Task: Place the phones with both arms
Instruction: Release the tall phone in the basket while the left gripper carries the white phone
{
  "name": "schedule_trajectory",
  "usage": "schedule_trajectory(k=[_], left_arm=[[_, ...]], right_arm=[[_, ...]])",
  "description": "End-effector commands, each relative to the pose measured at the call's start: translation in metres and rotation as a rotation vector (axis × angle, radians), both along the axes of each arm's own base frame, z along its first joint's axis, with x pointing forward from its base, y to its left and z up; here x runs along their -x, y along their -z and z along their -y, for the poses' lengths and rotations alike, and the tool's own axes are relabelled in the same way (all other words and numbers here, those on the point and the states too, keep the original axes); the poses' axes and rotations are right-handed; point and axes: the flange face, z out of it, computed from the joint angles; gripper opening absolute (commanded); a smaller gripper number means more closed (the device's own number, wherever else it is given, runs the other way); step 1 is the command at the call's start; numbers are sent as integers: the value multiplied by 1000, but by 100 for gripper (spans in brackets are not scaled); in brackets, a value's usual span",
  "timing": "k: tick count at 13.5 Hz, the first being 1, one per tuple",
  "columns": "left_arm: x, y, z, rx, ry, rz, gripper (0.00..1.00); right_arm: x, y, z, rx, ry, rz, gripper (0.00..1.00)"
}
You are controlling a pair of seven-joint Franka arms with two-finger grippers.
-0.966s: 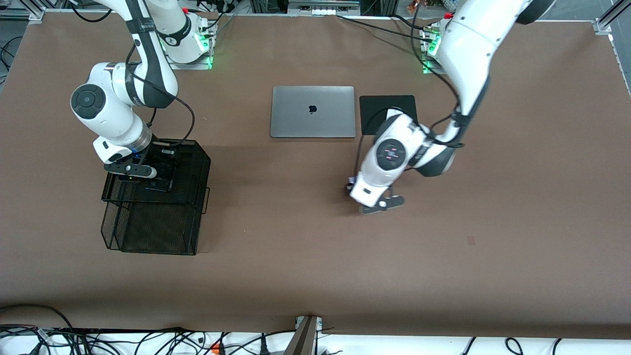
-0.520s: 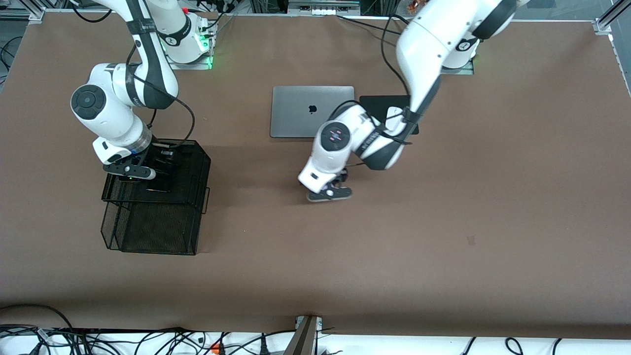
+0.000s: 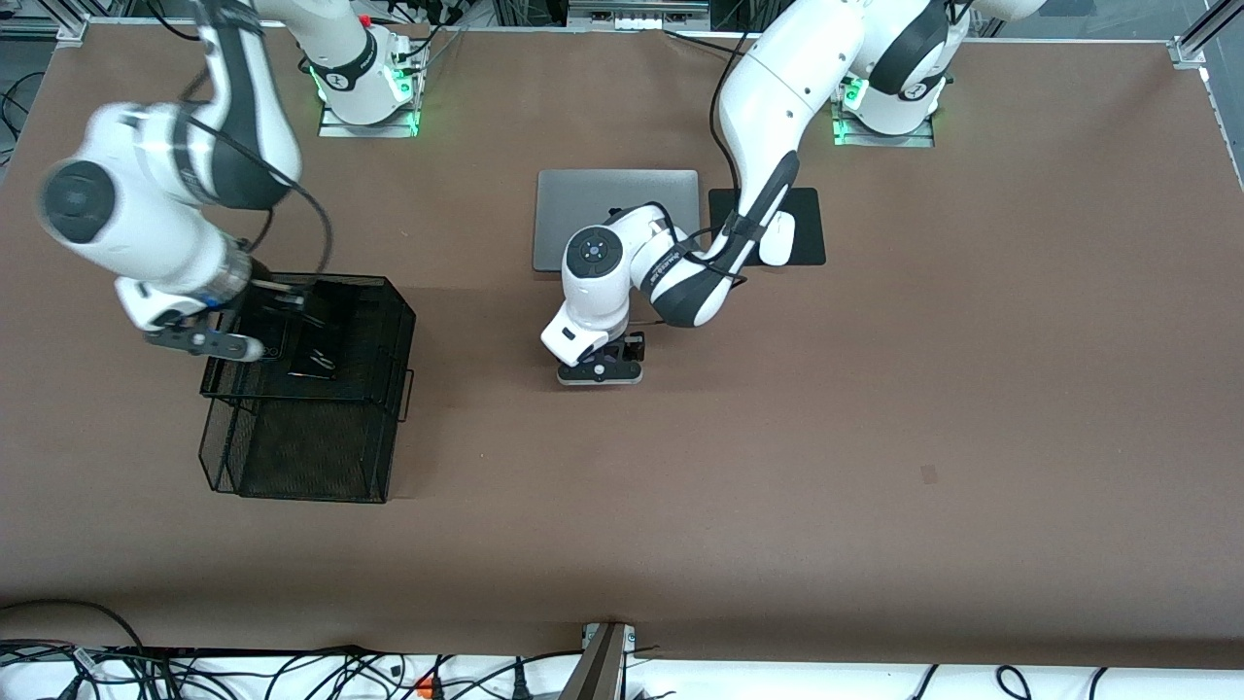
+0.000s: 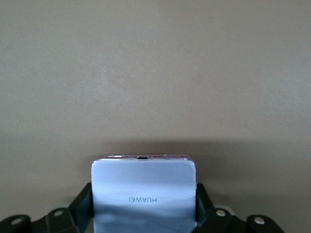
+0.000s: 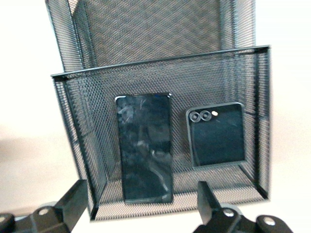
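My left gripper (image 3: 601, 372) is shut on the pale pink-white phone (image 4: 144, 194), held flat over bare brown table on the front camera's side of the laptop. In the left wrist view the gripper (image 4: 144, 213) has a finger on each side of the phone. My right gripper (image 3: 206, 341) is open and empty over the edge of the black mesh basket (image 3: 311, 457) at the right arm's end. In the right wrist view the long slim black phone (image 5: 145, 153) and the small squarish black phone (image 5: 216, 135) lie side by side in the basket's upper tray (image 5: 160, 73), past the gripper (image 5: 141, 204).
A closed grey laptop (image 3: 622, 194) lies near the arms' bases at mid-table. Beside it a white mouse (image 3: 777, 238) sits on a black pad (image 3: 807, 209). The basket has a lower mesh tier nearer the front camera.
My left arm has carried the pale phone across the table toward the basket. My right gripper has risen and drawn back from the upper tray toward the right arm's end of the table.
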Motion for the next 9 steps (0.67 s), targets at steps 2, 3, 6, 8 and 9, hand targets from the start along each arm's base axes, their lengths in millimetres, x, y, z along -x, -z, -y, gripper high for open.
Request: schedule_trajectory(k=[2, 3, 6, 8, 9], left_arm=[[0, -2, 9, -10, 0, 22, 95], [-1, -3, 8, -10, -8, 25, 100], [-16, -30, 1, 1, -36, 53, 100], [-35, -58, -17, 15, -71, 71, 100], [-50, -78, -36, 8, -104, 69, 100]], right_arm=[[-10, -77, 15, 6, 8, -37, 99], [-13, -84, 17, 16, 13, -40, 99], [-18, -88, 12, 37, 15, -60, 99], [-29, -102, 12, 55, 14, -68, 99], [-35, -104, 18, 25, 17, -83, 99]])
